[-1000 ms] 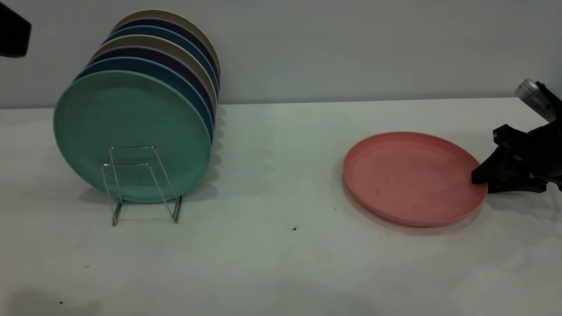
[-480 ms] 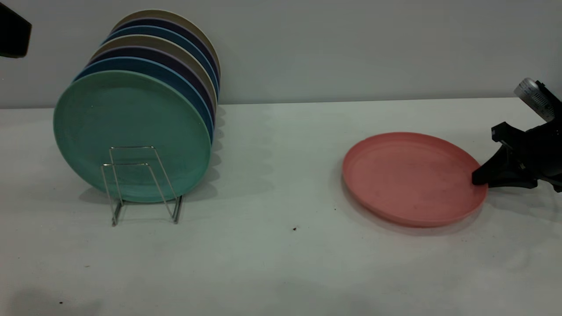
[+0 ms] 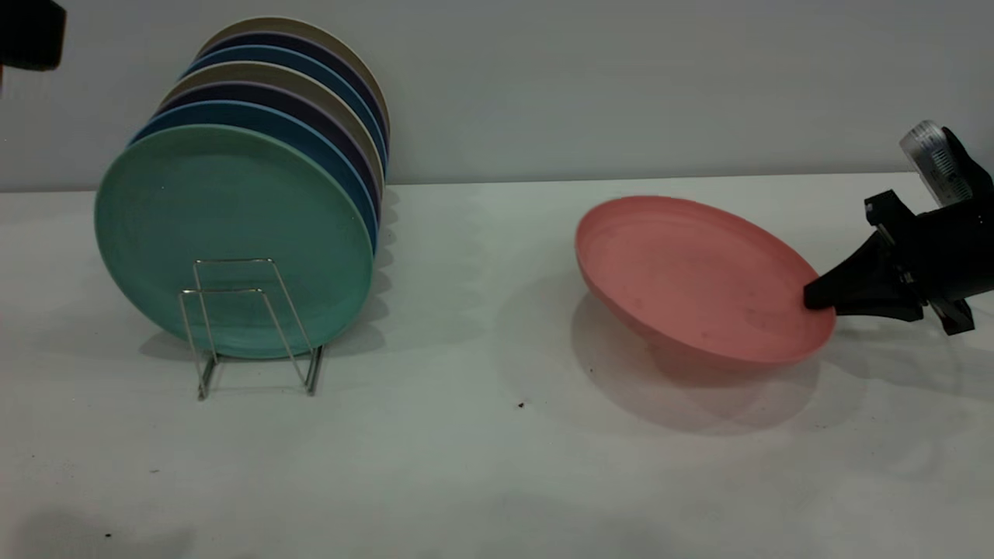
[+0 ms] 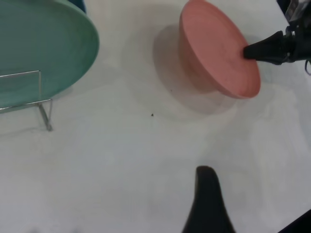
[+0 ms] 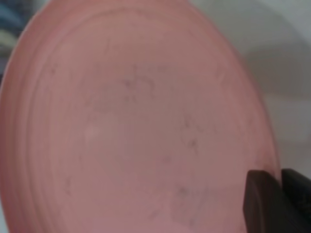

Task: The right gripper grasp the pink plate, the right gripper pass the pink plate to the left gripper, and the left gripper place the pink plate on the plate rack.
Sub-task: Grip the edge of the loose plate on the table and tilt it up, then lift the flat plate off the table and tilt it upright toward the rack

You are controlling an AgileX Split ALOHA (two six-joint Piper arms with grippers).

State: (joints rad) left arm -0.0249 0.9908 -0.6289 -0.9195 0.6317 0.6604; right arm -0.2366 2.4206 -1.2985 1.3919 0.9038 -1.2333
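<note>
The pink plate (image 3: 691, 276) is held above the table at the right, tilted, its far left edge raised. My right gripper (image 3: 819, 299) is shut on the plate's right rim, one jaw over the rim and one under it. The right wrist view is filled by the plate (image 5: 136, 126), with my right gripper (image 5: 279, 194) clamped on its edge. The plate rack (image 3: 248, 310) stands at the left. My left gripper (image 4: 252, 213) is open and empty, high above the table; its black body (image 3: 31, 35) shows at the exterior view's top left corner.
A row of several plates stands upright in the rack, a teal-green plate (image 3: 233, 225) at the front. In front of it the rack has empty wire loops. The white table (image 3: 481, 466) is bare between rack and pink plate.
My right gripper has lifted the pink plate off the table and tilted it, moving it a little to the left. The left arm has shifted slightly.
</note>
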